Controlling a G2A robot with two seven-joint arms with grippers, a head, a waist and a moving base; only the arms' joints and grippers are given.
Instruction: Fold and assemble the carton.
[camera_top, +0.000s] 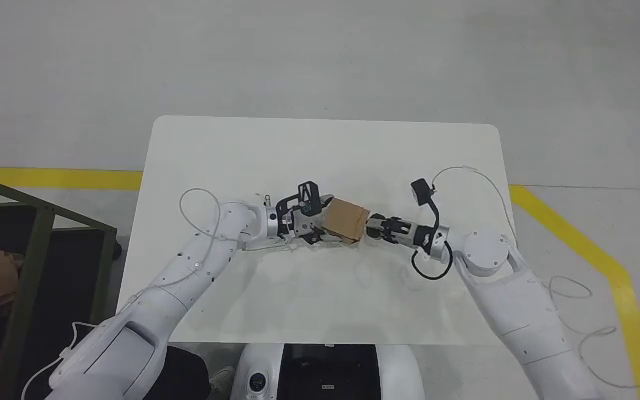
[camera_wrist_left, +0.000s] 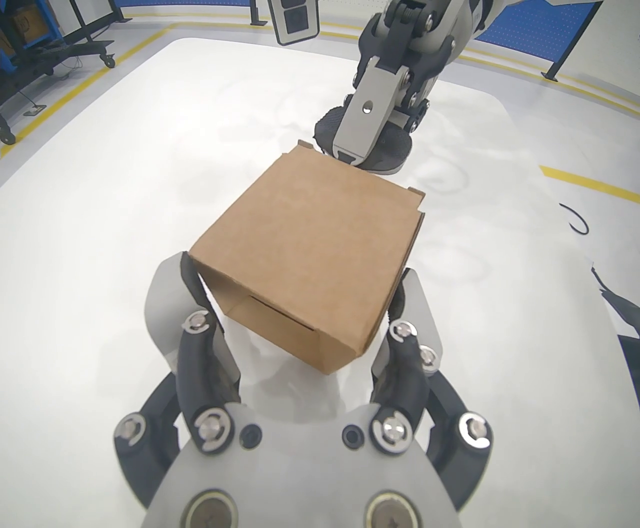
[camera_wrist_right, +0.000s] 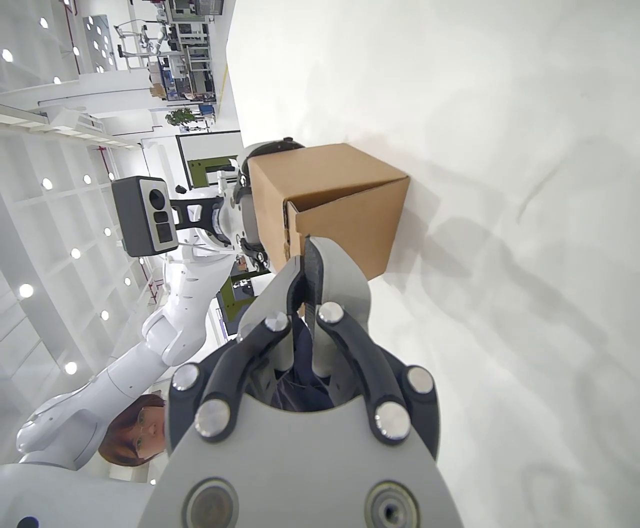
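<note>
White table (camera_top: 250, 150), yellow floor tape (camera_top: 70, 178)

Blocked at both ends of the carton (camera_top: 346, 220): left end effector (camera_wrist_left: 296, 270) clamped across one, right end effector (camera_wrist_right: 304, 255) with closed tips against the other. Found bare surface (camera_top: 300, 150) all round.

Carton (camera_top: 345, 220): 1
Gripper: 2, left gripper (camera_wrist_left: 297, 275) and right gripper (camera_wrist_right: 305, 260)
Fingers (camera_wrist_left: 165, 300) per gripper: 2
Arm: 2, left arm (camera_top: 190, 270) and right arm (camera_top: 510, 275)
Counter (camera_top: 300, 150): 1
</note>
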